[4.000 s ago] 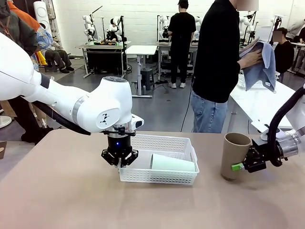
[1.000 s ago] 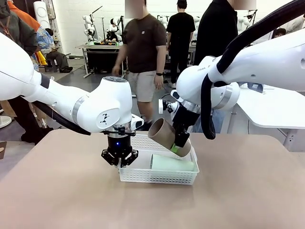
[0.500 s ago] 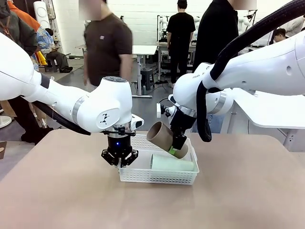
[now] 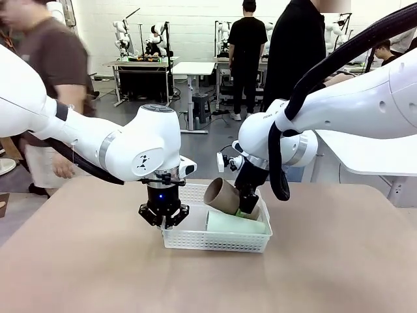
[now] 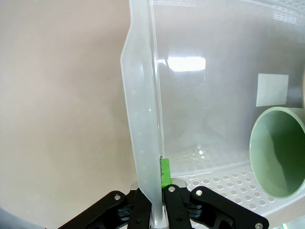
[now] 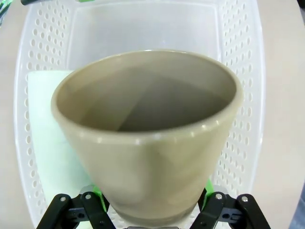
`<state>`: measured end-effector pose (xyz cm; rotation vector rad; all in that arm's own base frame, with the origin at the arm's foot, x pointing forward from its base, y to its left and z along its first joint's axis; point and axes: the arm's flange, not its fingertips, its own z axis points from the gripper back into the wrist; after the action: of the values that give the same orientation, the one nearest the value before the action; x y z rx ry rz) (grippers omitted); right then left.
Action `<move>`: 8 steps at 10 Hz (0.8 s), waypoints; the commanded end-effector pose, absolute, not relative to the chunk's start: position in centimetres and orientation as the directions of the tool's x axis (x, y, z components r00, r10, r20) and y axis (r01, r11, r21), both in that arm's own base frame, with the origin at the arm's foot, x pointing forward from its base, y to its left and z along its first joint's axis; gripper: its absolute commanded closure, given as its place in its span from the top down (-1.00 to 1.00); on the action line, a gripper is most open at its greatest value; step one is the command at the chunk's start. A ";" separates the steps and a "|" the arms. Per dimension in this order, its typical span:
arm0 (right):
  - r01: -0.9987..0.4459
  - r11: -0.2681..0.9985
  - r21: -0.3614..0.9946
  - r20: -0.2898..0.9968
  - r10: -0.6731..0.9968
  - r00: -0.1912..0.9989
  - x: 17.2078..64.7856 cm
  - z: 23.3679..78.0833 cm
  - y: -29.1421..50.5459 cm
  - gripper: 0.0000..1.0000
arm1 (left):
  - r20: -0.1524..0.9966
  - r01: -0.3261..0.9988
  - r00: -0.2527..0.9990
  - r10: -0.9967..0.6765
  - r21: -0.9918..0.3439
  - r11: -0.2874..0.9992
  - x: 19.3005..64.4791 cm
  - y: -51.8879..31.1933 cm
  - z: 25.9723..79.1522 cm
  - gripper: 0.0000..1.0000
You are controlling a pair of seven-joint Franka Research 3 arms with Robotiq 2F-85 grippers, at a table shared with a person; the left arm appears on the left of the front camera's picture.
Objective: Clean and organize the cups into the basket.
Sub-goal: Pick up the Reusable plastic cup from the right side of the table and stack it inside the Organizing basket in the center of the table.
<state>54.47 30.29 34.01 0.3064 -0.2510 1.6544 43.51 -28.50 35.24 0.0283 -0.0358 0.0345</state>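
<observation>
The white lattice basket (image 4: 195, 242) sits mid-table. A mint green cup (image 4: 236, 224) lies on its side inside it, its open mouth showing in the left wrist view (image 5: 279, 152). My left gripper (image 4: 163, 220) is shut on the basket's left wall (image 5: 143, 143). My right gripper (image 4: 244, 210) is shut on the tan brown cup (image 4: 225, 197), holding it tilted, mouth to the left, over the basket's back right part just above the green cup. In the right wrist view the brown cup (image 6: 147, 138) hangs over the basket (image 6: 240, 95), the green cup (image 6: 45, 143) beneath it.
A tan tabletop (image 4: 91, 274) with free room all round the basket. A person in black (image 4: 296, 72) stands at the far side; another in a brown shirt (image 4: 49, 78) walks past at far left. A white table (image 4: 365, 147) stands at back right.
My right arm has carried the brown cup from the table's right side to over the basket, and in the last second lowered it toward the green cup. A passer-by moved leftward.
</observation>
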 end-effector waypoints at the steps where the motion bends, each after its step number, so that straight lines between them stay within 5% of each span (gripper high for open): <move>1: -0.992 -0.124 0.011 0.317 0.942 -0.114 55.1 33.0 30.1 0.64 | 0.035 -0.034 0.999 0.033 0.033 0.999 43.4 -28.5 35.1 -1.00; 4: -0.992 -0.123 0.029 0.303 0.947 -0.109 55.1 31.8 30.0 0.64 | 0.035 -0.034 0.999 0.033 0.033 0.999 43.4 -28.5 35.1 -1.00; 6: -0.992 -0.124 0.029 0.317 0.942 -0.109 54.8 32.2 30.2 1.00 | 0.035 -0.034 0.999 0.033 0.033 0.999 43.4 -28.5 35.1 -1.00; 8: -0.991 -0.130 0.024 0.326 0.938 -0.115 54.6 32.5 30.3 1.00 | 0.035 -0.034 0.999 0.033 0.033 0.999 43.4 -28.5 35.1 -1.00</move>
<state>54.94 30.09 32.81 0.3082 -0.2362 1.6560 43.47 -28.51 35.21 0.0291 -0.0346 0.0339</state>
